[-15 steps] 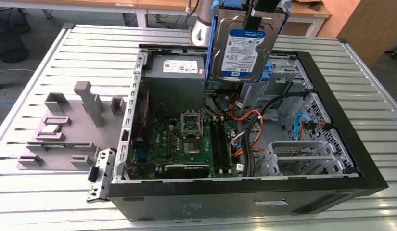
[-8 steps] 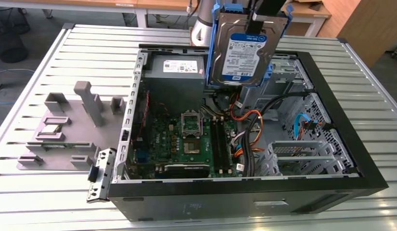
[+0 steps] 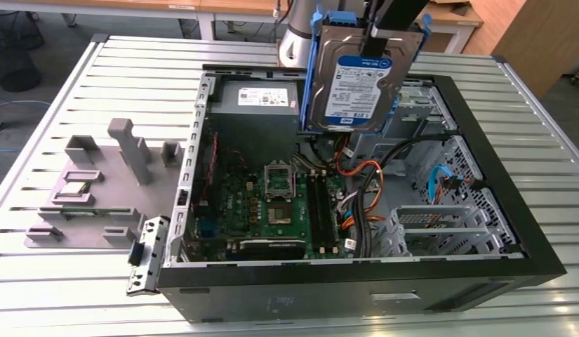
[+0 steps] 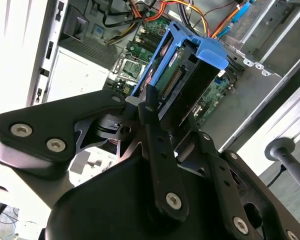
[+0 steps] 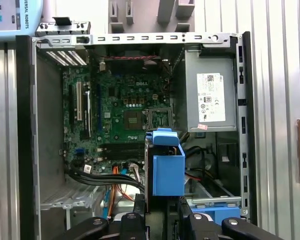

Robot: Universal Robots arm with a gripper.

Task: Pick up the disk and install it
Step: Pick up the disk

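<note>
Disk: the disk [image 3: 359, 81] hangs upright in the gripper [image 3: 376, 43], above the open computer case [image 3: 345, 291].
Case: on the table [image 3: 130, 77].
Motherboard [image 3: 270, 203]: on the case floor, beneath the disk.
Power supply [image 3: 256, 98]: inside the case, at the exterior view's left of the disk.
Fixture blocks [image 3: 83, 189]: on the table, at the exterior view's left of the case.

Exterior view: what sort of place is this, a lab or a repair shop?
Likely a robotics lab or workshop: the gripper holds the disk above an open computer case on a slatted metal table, with grey fixtures beside it and desks behind.
</note>
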